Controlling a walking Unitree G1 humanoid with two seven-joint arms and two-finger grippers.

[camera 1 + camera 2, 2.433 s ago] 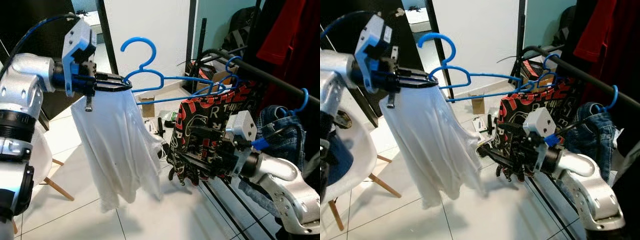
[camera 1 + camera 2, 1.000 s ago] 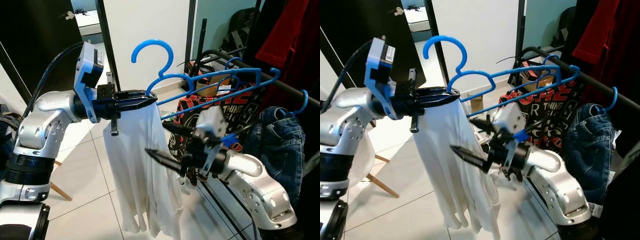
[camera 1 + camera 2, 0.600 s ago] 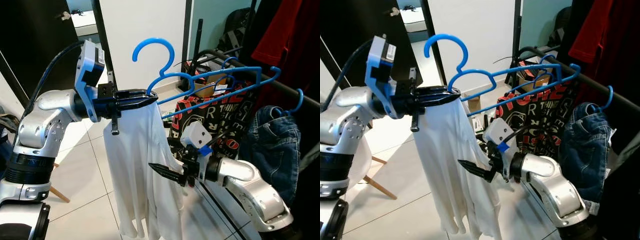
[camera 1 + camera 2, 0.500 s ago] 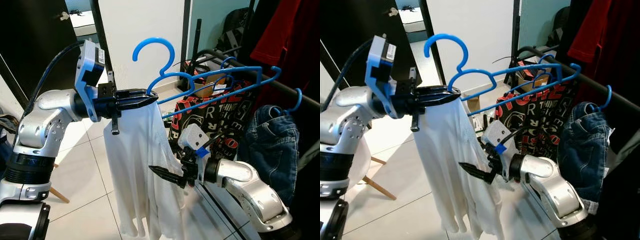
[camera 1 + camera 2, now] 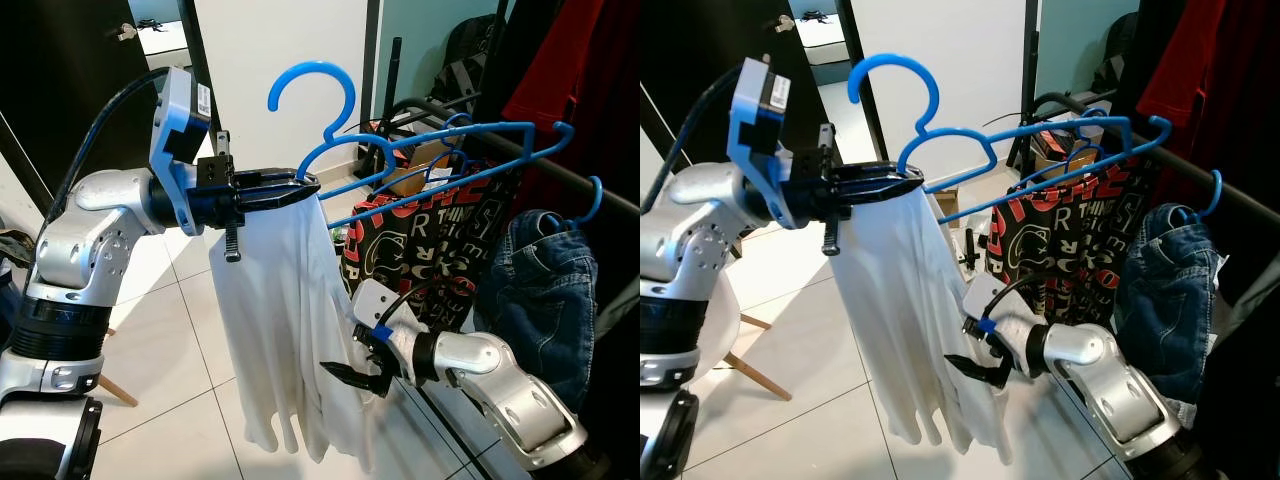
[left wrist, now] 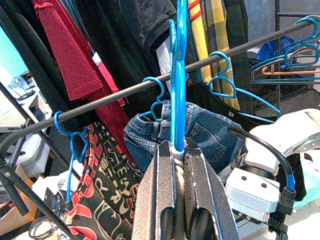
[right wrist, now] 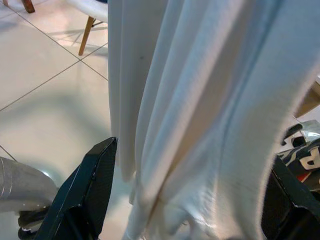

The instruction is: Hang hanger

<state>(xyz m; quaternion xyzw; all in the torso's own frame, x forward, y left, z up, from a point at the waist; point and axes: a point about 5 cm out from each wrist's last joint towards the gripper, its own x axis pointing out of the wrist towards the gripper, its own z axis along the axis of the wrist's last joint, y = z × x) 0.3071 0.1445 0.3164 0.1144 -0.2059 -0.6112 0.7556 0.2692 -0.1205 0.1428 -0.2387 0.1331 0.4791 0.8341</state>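
The scene is a tiled room with a white wall panel and a black clothes rail (image 5: 560,165) on the robot's right. One blue hanger (image 5: 420,165) is held in the air, its hook (image 5: 315,90) upright and clear of the rail, its far end just above the rail. One white garment (image 5: 285,330) hangs from the hanger's near end. The left gripper (image 5: 285,190) is clamped on that near end, fingers (image 6: 172,190) pressed together around the blue bar. The right gripper (image 5: 975,368) sits low beside the garment's lower part; its two black fingers (image 7: 85,192) stand wide apart with the white cloth between them. On the rail hang one black-and-red printed garment (image 5: 420,250) and one pair of blue jeans (image 5: 545,290), each on its own blue hanger; one red garment hangs behind the rail. One white chair (image 5: 735,330) stands at the left.
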